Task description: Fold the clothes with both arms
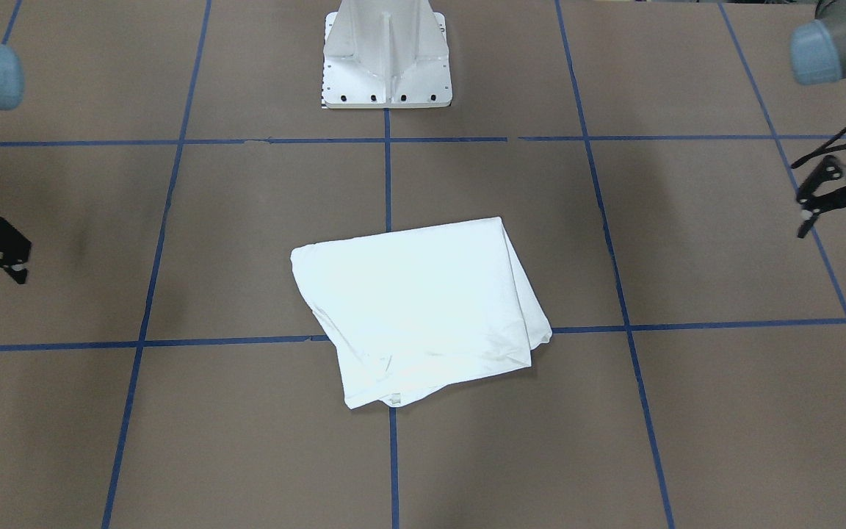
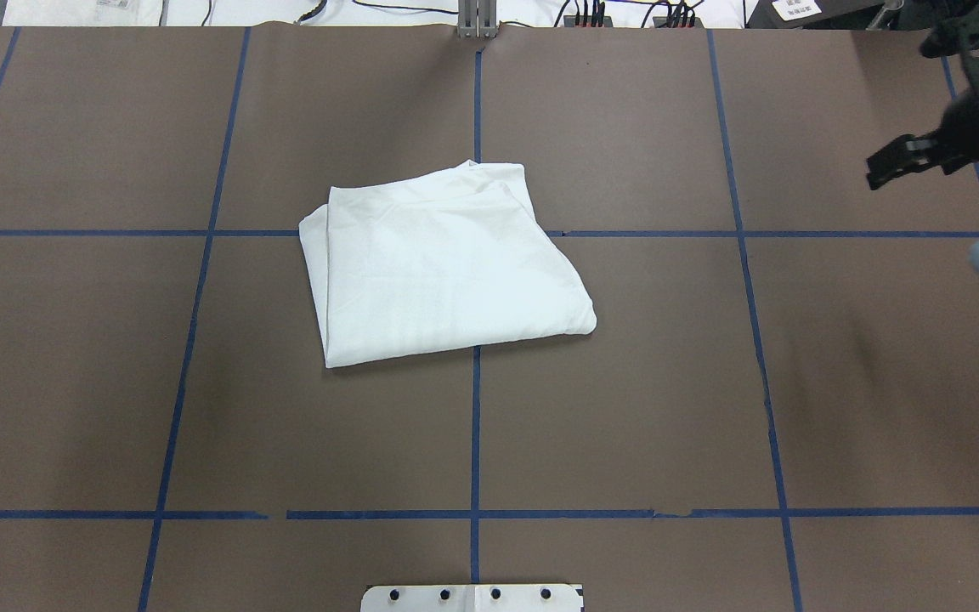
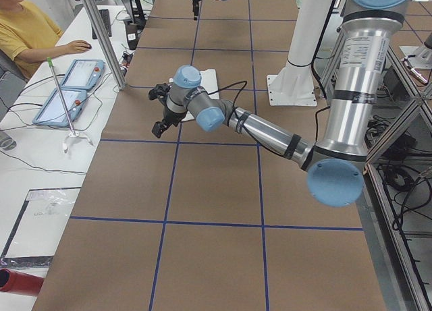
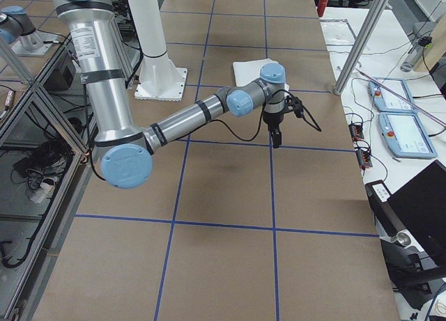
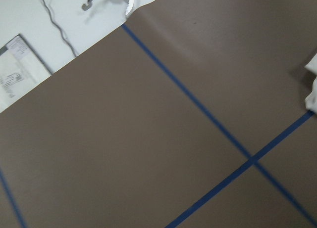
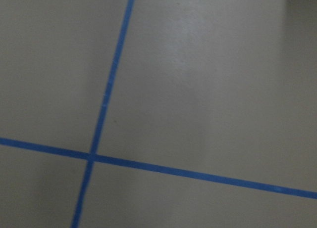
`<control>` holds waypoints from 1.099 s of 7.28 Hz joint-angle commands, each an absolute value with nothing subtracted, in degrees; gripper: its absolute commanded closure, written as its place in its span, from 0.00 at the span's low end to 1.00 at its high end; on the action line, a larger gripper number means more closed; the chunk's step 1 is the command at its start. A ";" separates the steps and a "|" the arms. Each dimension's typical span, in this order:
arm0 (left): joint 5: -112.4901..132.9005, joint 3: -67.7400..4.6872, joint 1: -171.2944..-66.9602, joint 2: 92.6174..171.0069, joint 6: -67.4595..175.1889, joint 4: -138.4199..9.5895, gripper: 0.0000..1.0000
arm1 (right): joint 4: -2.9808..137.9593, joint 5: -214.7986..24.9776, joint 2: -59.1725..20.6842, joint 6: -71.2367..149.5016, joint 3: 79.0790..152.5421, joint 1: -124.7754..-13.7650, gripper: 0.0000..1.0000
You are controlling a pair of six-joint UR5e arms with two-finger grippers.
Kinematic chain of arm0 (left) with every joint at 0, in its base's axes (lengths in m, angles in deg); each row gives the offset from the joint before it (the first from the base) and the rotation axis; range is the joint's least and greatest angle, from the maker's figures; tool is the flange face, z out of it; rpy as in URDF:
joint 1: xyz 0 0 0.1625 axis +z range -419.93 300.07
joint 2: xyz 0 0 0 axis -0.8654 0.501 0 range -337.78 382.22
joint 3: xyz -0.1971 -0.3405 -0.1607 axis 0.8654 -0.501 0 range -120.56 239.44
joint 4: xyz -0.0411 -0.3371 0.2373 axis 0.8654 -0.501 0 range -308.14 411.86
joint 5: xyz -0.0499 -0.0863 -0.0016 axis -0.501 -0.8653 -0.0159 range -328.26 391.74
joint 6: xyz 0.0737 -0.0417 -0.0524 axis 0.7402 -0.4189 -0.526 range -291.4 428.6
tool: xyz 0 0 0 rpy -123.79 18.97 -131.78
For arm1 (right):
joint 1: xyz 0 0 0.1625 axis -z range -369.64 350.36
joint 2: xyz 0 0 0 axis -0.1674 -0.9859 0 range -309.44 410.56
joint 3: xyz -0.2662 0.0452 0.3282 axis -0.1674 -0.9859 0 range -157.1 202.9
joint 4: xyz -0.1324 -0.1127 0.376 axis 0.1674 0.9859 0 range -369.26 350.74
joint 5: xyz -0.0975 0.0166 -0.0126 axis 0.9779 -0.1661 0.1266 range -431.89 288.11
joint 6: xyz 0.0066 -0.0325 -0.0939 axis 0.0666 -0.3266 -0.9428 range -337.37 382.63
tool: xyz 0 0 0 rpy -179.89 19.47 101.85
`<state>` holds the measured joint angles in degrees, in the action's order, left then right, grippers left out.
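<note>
The clothes are one white shirt (image 1: 423,308), folded into a rough rectangle and lying flat near the table's middle (image 2: 438,263). No print or collar shows. In the left wrist view only a corner of the shirt (image 5: 312,84) enters at the right edge. My left gripper (image 1: 845,239) hangs open and empty, raised well off to the shirt's side (image 3: 160,112). My right gripper (image 2: 902,161) is raised far out on the other side (image 4: 275,133). It holds nothing, and its fingers are apart. Neither gripper touches the shirt.
The brown table is marked with a blue tape grid (image 2: 474,425). The white pedestal base (image 1: 386,59) stands behind the shirt. Beyond the table's far edge are two teach pendants (image 3: 67,92), an aluminium post (image 3: 108,34) and a seated person (image 3: 27,34).
</note>
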<state>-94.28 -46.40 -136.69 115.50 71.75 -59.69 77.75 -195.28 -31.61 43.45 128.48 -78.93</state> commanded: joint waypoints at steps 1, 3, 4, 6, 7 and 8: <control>-99.04 -44.98 -145.95 106.46 80.55 -57.91 0.00 | 77.76 -203.96 -46.57 21.14 128.91 -94.39 0.00; -98.95 -33.62 -149.55 107.02 80.72 -61.04 0.00 | 76.36 -203.63 -56.64 17.62 125.68 -99.35 0.00; -99.13 -32.94 -149.93 106.68 80.38 -61.16 0.00 | 73.30 -203.29 -57.36 17.19 124.86 -101.46 0.00; -99.31 -33.28 -150.45 106.33 80.98 -54.36 0.00 | 73.97 -202.76 -58.24 16.83 124.50 -103.85 0.00; -99.31 -34.15 -150.81 106.50 80.99 -50.91 0.00 | 75.72 -202.76 -57.46 16.83 124.68 -103.77 0.00; -99.31 -34.25 -151.33 107.38 80.99 -46.53 0.00 | 79.82 -202.76 -56.24 16.83 126.86 -101.07 0.00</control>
